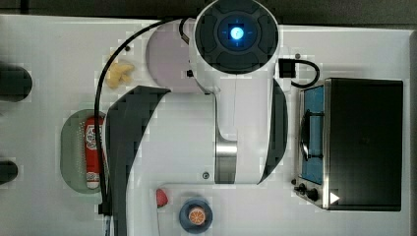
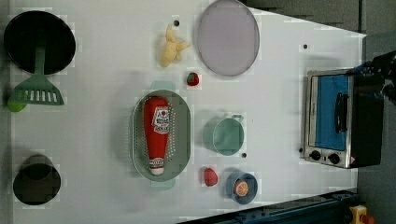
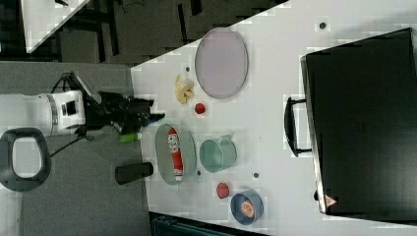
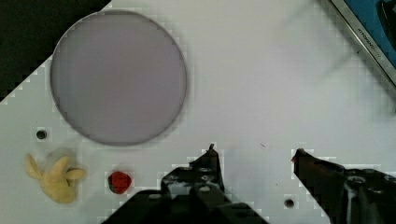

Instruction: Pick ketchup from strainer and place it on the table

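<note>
The ketchup (image 2: 156, 129), a slim red bottle with a white label, lies lengthwise in the oval pale-green strainer (image 2: 183, 140) on the white table (image 2: 280, 70). The top view has the ketchup (image 1: 92, 150) and strainer (image 1: 73, 147) at its left, beside my arm's dark elbow. In the right view the ketchup (image 3: 174, 153) rests in the strainer (image 3: 162, 147), with my arm reaching in from the right view's left. My gripper (image 4: 256, 151) stands open high above bare table (image 4: 261, 70), with nothing between its fingers (image 4: 211, 164).
A greyish-lilac plate (image 2: 227, 37), a yellow peeled fruit (image 2: 172, 46) and a strawberry (image 2: 192, 79) lie past the strainer. A green cup (image 2: 228, 135), another strawberry (image 2: 210, 176) and a blue bowl (image 2: 241, 187) sit beside it. A toaster oven (image 2: 341, 119) stands at the left view's right.
</note>
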Robot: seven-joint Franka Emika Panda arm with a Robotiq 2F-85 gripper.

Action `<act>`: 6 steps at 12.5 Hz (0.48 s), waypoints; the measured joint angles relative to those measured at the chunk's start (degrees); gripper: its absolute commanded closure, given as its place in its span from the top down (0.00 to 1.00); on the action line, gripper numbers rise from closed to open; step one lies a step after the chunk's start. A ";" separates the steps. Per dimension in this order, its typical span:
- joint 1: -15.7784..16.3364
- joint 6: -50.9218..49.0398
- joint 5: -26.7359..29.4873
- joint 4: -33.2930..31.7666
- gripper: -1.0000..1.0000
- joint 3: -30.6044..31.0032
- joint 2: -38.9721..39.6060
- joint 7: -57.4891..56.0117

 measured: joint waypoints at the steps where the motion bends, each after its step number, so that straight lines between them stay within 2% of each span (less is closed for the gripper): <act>1: -2.28 -3.99 1.01 -2.97 0.80 2.17 -2.55 0.55; 3: -4.48 -7.82 1.27 -7.16 1.00 4.76 -8.02 1.77; 6: -4.90 -4.21 1.37 -5.32 1.00 8.41 -10.45 2.12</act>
